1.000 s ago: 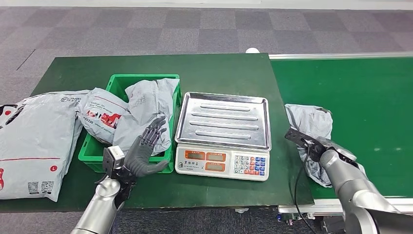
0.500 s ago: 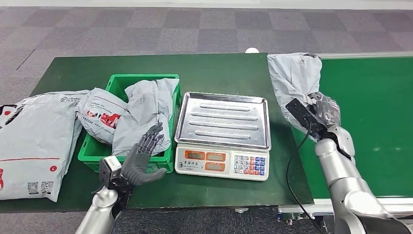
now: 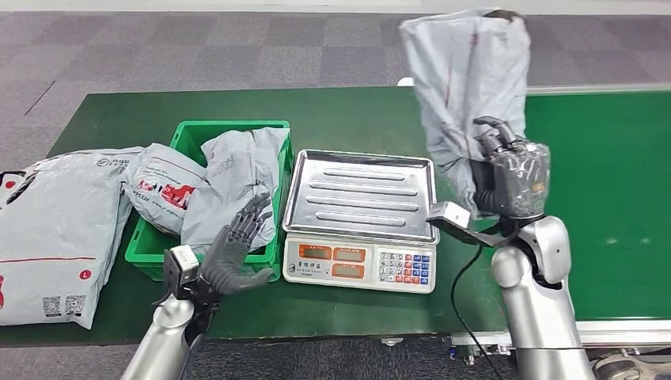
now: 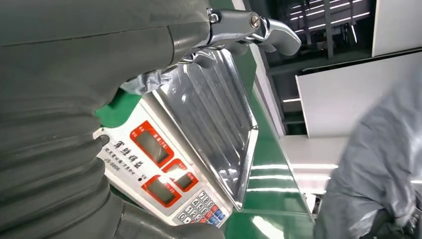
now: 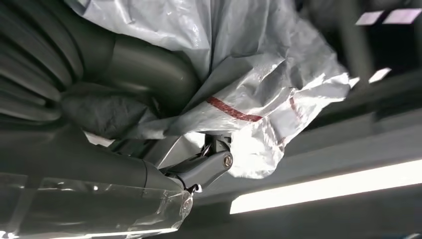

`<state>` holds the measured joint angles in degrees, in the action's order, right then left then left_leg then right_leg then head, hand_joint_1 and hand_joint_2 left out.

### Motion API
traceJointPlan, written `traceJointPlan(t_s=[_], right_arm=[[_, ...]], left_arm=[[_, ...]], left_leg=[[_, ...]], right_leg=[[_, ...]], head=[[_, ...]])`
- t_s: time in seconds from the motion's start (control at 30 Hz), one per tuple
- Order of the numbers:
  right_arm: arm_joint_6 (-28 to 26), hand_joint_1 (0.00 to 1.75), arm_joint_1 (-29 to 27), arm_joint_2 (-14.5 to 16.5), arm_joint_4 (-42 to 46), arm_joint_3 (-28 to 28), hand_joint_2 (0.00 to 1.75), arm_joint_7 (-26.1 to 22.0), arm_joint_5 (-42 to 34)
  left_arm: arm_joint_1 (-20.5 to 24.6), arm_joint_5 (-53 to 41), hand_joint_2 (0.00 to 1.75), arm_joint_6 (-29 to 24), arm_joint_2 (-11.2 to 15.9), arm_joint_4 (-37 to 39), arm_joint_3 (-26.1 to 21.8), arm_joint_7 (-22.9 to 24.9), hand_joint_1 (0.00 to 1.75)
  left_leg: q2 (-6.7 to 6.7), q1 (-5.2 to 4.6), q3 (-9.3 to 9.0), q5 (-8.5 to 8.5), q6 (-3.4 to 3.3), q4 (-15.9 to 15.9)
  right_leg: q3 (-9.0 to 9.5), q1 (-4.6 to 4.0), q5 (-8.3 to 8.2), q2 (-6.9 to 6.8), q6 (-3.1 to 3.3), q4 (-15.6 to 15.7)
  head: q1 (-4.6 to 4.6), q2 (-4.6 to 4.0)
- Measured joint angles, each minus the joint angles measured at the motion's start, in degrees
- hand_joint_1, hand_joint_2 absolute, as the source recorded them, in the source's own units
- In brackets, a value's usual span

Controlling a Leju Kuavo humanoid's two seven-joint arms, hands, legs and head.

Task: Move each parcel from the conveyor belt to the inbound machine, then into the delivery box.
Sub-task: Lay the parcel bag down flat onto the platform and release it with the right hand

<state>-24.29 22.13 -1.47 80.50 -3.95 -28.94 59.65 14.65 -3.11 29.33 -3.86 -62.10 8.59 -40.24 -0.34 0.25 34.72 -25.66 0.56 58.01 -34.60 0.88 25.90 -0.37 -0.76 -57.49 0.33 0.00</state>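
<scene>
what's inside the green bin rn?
The green bin holds a crumpled grey parcel, and a second parcel with red print lies over its left rim. They cover the floor, so anything beneath can't be seen. The left hand hovers open at its front edge.

The right arm stands raised, its hand (image 3: 513, 178) gripping a grey parcel (image 3: 467, 71) held up high. The left hand (image 3: 234, 249) hovers low, fingers spread, holding nothing.

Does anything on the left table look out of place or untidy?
Yes. The green bin is overfilled: two grey parcels hang over its rim. A large grey parcel lies outside it, reaching past the table's left edge.
</scene>
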Motion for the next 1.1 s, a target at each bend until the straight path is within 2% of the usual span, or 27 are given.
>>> traceJointPlan(t_s=[0.17, 0.33, 0.43, 0.57, 0.83, 0.97, 1.1], right_arm=[[5.1, 1.75, 0.1, 0.0, -3.3, -7.0, 1.75, -0.4, 4.6], [5.7, 1.75, 0.1, 0.0, -8.1, -11.3, 1.75, -0.4, 4.1], [8.6, 1.75, 0.0, 0.2, -10.9, -12.7, 1.75, 0.8, 2.2], [14.0, 1.75, -0.6, 0.3, -16.2, -13.8, 1.75, 6.3, 0.6], [14.8, 1.75, -0.7, 0.4, -21.5, -13.8, 1.75, 7.9, -0.2], [16.0, 0.02, -0.5, 0.5, -22.4, -13.7, 1.75, 7.5, -2.7], [18.4, 0.02, -1.0, 0.4, -22.9, -12.7, 1.75, 5.6, -9.0]], left_arm=[[1.3, 0.4, 1.75, 0.5, -0.2, 1.4, 0.0, 0.0, 0.00], [1.5, 0.5, 1.75, 0.6, -0.4, 2.0, 0.0, 0.0, 0.00], [1.5, 0.5, 1.75, 0.6, -0.4, 2.1, 0.0, 0.0, 0.00], [1.3, 0.5, 1.75, 0.6, -0.3, 1.7, 0.0, 0.0, 0.00], [1.1, 0.5, 1.75, 0.5, 0.0, 1.1, 0.0, 0.0, 0.00], [1.1, 0.5, 1.75, 0.5, 0.1, 1.1, 0.1, 0.0, 0.00], [1.0, 0.3, 1.75, 0.2, 0.1, 1.1, 0.5, 0.0, 0.00]], left_leg=[[0.01, 0.01, -0.04, 0.04, -0.02, 0.0], [-0.03, 0.00, -0.02, 0.05, -0.03, 0.0], [-0.02, 0.01, -0.02, 0.01, -0.01, 0.0], [-0.05, 0.01, -0.01, -0.02, 0.02, 0.0], [-0.02, 0.01, -0.06, -0.01, 0.02, 0.0], [-0.01, 0.01, -0.14, -0.01, 0.02, 0.0], [0.03, 0.01, -0.20, -0.02, 0.02, 0.0]], right_leg=[[0.05, 0.00, -0.05, 0.03, 0.00, 0.0], [0.05, 0.00, -0.04, -0.01, 0.00, 0.0], [0.04, 0.00, -0.01, 0.00, 0.02, 0.0], [0.04, -0.01, 0.01, -0.03, 0.03, 0.0], [0.08, -0.01, 0.02, -0.01, 0.02, 0.0], [0.13, 0.00, 0.02, -0.01, 0.02, 0.0], [0.18, 0.00, 0.02, 0.05, 0.02, 0.0]], head=[[0.00, 0.00], [0.00, 0.00], [0.00, 0.00], [0.00, 0.00], [0.00, 0.00], [0.00, 0.00], [0.00, 0.00]])
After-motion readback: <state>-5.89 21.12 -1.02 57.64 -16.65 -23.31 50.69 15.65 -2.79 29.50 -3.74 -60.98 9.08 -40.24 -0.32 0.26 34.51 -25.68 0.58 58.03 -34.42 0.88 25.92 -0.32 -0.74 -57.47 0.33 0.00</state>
